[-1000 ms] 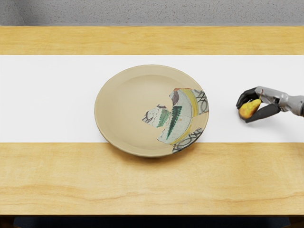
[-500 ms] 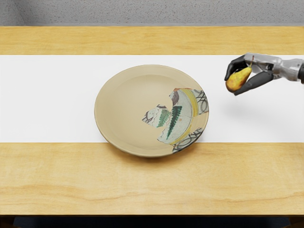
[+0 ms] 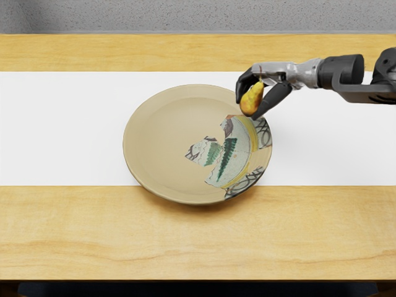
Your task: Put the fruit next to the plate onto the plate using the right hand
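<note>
Your right hand (image 3: 262,85) is closed on the pear (image 3: 251,99). The dark fingers (image 3: 273,98) pinch it from two sides, and the fruit hangs beneath them with its narrow end up toward the palm. It sits over the far right edge of the plate (image 3: 131,145), just at the rim. From this slanted view I cannot tell how high above the plate it is.

Judge the pear as light and firm, with a smooth, rounded skin that could slide or roll out of a loose pinch. It tapers, so a hold on the thin neck would be poor. The broad belly gives the fingers more to press on, and that is about where they are now. It is small beside the hand, so a moderate squeeze should do; more may bruise it or squirt it free. Once released it is likely to roll on the curved surface, so let it go low and toward the middle of the dish.

The plate is wide and shallow, tan, with a painted patch (image 3: 230,153) on its right side, and nothing else lies in it. It rests on a white runner (image 3: 62,124) laid across the wooden table (image 3: 185,235). Nothing stands between the hand and the plate's centre. The only thing to mind is the raised rim under the pear, which a low knuckle or the fruit could clip.
</note>
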Controlling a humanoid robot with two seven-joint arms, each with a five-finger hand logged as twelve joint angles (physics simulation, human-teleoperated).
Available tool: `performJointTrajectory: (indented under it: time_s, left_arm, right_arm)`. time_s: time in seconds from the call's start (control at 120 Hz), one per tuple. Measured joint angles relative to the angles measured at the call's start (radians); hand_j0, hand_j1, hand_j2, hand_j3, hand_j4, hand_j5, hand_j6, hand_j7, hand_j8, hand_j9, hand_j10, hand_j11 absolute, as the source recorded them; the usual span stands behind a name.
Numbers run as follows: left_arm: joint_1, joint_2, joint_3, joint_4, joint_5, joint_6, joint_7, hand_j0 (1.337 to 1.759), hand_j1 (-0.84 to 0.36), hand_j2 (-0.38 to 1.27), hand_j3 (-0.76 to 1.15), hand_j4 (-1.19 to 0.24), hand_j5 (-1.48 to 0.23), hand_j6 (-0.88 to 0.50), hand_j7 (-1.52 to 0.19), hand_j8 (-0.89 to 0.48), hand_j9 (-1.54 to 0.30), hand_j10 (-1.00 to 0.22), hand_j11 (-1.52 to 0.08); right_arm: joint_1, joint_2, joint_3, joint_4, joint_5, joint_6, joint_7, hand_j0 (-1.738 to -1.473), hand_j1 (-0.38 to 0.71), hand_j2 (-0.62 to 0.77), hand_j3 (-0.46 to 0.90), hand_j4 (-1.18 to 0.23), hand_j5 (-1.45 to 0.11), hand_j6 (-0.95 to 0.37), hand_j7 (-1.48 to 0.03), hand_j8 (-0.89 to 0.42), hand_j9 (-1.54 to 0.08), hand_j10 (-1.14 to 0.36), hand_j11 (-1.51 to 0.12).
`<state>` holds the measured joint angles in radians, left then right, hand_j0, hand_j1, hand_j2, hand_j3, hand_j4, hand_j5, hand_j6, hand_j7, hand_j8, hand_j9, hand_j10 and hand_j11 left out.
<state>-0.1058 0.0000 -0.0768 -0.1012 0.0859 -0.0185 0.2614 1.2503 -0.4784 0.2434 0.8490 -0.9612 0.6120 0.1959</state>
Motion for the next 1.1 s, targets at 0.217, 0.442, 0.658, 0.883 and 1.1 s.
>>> performJointTrajectory:
  time_s: [0.217, 0.442, 0.658, 0.883, 1.1]
  left_arm:
    - [0.000, 0.000, 0.000, 0.000, 0.000, 0.000, 0.000, 1.658, 0.33, 0.00, 0.00, -0.02, -0.02, -0.02, -0.02, -0.02, -0.02, -0.02, -0.02]
    - [0.000, 0.000, 0.000, 0.000, 0.000, 0.000, 0.000, 1.658, 0.33, 0.00, 0.00, -0.02, -0.02, -0.02, -0.02, -0.02, -0.02, -0.02, -0.02]
    - [0.000, 0.000, 0.000, 0.000, 0.000, 0.000, 0.000, 1.658, 0.33, 0.00, 0.00, -0.02, -0.02, -0.02, -0.02, -0.02, -0.02, -0.02, -0.02]
    - [0.000, 0.000, 0.000, 0.000, 0.000, 0.000, 0.000, 1.658, 0.33, 0.00, 0.00, -0.02, -0.02, -0.02, -0.02, -0.02, -0.02, -0.02, -0.02]
    - [0.000, 0.000, 0.000, 0.000, 0.000, 0.000, 0.000, 1.658, 0.33, 0.00, 0.00, -0.02, -0.02, -0.02, -0.02, -0.02, -0.02, -0.02, -0.02]
  right_arm:
    - [0.041, 0.118, 0.010, 0.047, 0.002, 0.001, -0.268, -1.657, 0.29, 0.19, 0.00, -0.67, -0.97, -0.50, -0.91, -0.33, -0.96, -0.38, -0.97]
    - [0.119, 0.246, 0.015, 0.057, 0.002, 0.000, -0.596, -1.653, 0.29, 0.20, 0.00, -0.68, -0.95, -0.50, -0.91, -0.34, -0.93, -0.39, -0.95]
    - [0.143, 0.310, 0.012, 0.056, 0.000, -0.007, -0.710, -1.652, 0.29, 0.20, 0.00, -0.69, -0.94, -0.50, -0.91, -0.35, -0.93, -0.40, -0.95]
    - [0.151, 0.378, 0.007, 0.058, -0.003, -0.045, -0.771, -1.652, 0.28, 0.18, 0.00, -0.67, -0.90, -0.50, -0.88, -0.36, -0.90, -0.40, -0.92]
    - [0.140, 0.402, 0.014, 0.059, 0.010, -0.090, -0.787, -1.656, -0.08, 0.05, 0.00, -0.28, -0.37, -0.22, -0.36, -0.17, -0.37, -0.18, -0.37]
